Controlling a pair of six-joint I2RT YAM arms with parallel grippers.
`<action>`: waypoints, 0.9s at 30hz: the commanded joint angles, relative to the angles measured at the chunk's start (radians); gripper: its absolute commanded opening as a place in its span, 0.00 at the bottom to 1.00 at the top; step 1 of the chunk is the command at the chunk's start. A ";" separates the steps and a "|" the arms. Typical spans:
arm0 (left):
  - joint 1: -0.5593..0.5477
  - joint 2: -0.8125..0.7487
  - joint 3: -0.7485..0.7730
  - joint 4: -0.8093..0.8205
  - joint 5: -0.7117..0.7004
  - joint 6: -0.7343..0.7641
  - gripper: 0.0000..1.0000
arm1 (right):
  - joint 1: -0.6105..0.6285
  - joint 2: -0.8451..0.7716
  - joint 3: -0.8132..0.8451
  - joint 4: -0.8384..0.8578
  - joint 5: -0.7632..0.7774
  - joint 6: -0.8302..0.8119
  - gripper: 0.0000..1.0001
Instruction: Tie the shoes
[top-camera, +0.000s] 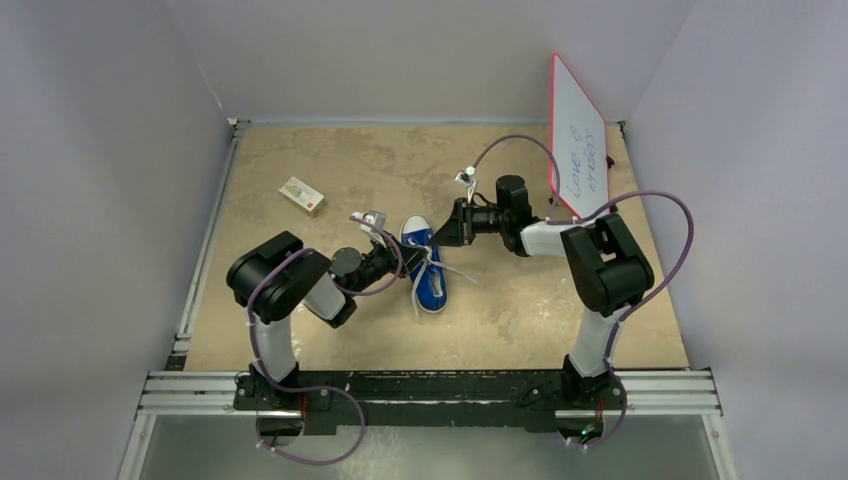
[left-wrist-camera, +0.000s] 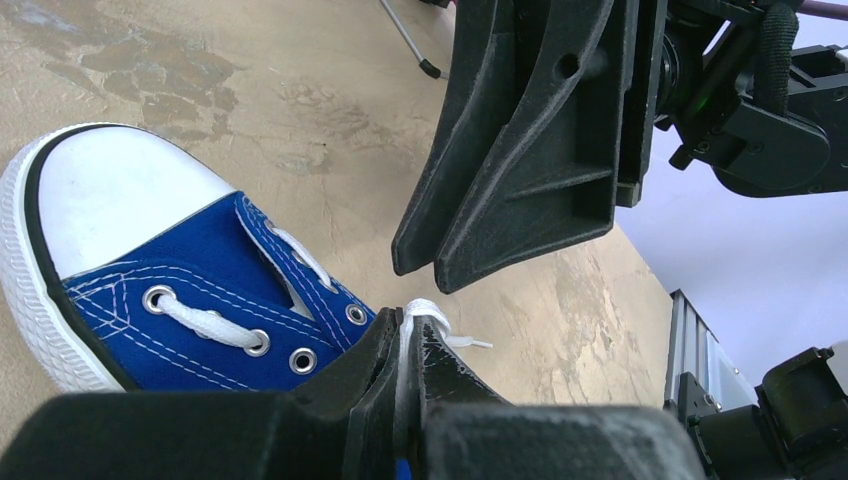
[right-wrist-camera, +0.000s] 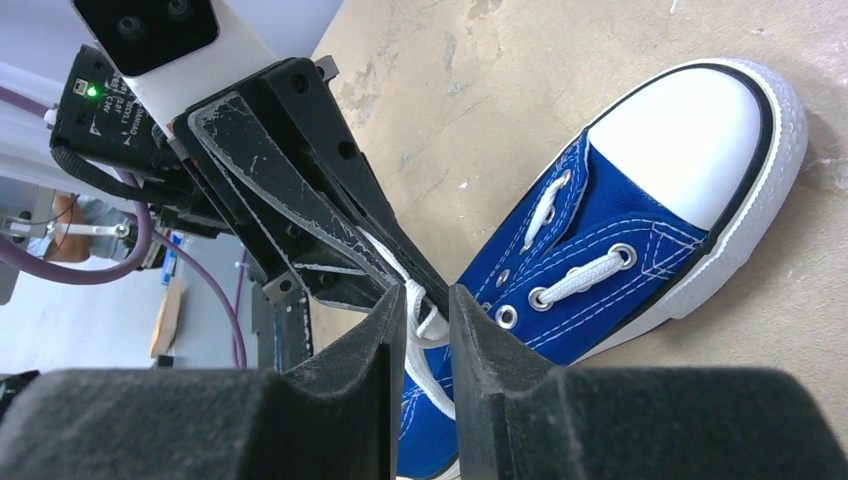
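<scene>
The blue canvas sneaker with white toe cap lies mid-table, toe toward the back. It also shows in the left wrist view and the right wrist view. My left gripper is shut on a loop of white lace just beside the eyelets. My right gripper faces it tip to tip, its jaws a narrow gap apart, and the held lace shows in that gap, not pinched. In the top view the left gripper and right gripper meet over the shoe. Loose lace ends trail on the table.
A small white-and-red box lies at the back left. A red-edged whiteboard sign stands at the back right, close to the right arm. Grey walls enclose the table; a metal rail runs along the front edge.
</scene>
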 joint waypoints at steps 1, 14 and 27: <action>-0.004 -0.002 0.002 0.141 0.008 -0.007 0.00 | 0.010 0.011 -0.014 0.008 -0.026 0.001 0.27; -0.004 0.000 0.001 0.167 0.007 -0.018 0.00 | 0.017 0.044 -0.015 -0.042 -0.050 -0.024 0.26; -0.004 -0.004 -0.005 0.182 0.006 -0.024 0.00 | 0.021 0.076 -0.045 0.150 -0.086 0.104 0.28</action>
